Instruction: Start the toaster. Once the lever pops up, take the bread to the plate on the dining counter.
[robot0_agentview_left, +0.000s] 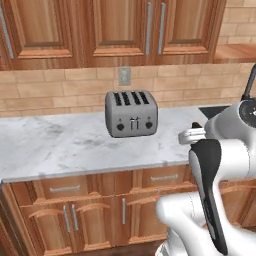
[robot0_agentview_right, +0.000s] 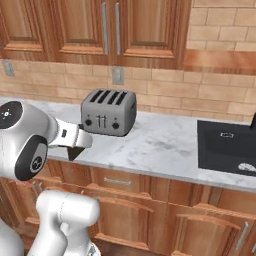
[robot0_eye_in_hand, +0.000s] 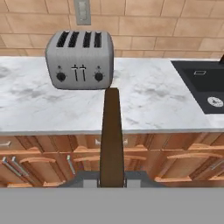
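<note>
The silver-grey toaster (robot0_agentview_left: 131, 114) (robot0_agentview_right: 109, 112) (robot0_eye_in_hand: 80, 59) stands on the marble worktop (robot0_agentview_left: 55, 145) against the brick wall, its four black slots dark and its two levers mid-front. My gripper (robot0_eye_in_hand: 111, 180) (robot0_agentview_left: 193, 135) (robot0_agentview_right: 75, 140) hovers in front of the worktop's edge, off the toaster's right front, shut on the bread (robot0_eye_in_hand: 111, 131). The bread is a thin brown slice seen edge-on in the hand view, pointing toward the toaster. A dark corner of the bread (robot0_agentview_right: 74, 151) pokes out below the hand. The plate and the dining counter are out of view.
A black sink (robot0_agentview_right: 227, 145) (robot0_eye_in_hand: 205, 85) is set into the worktop right of the toaster, with a dark faucet (robot0_agentview_left: 248, 82) behind it. Wooden wall cabinets (robot0_agentview_left: 120, 30) hang above and drawers and doors (robot0_agentview_right: 120, 200) run below. A wall socket (robot0_agentview_left: 124, 76) sits behind the toaster.
</note>
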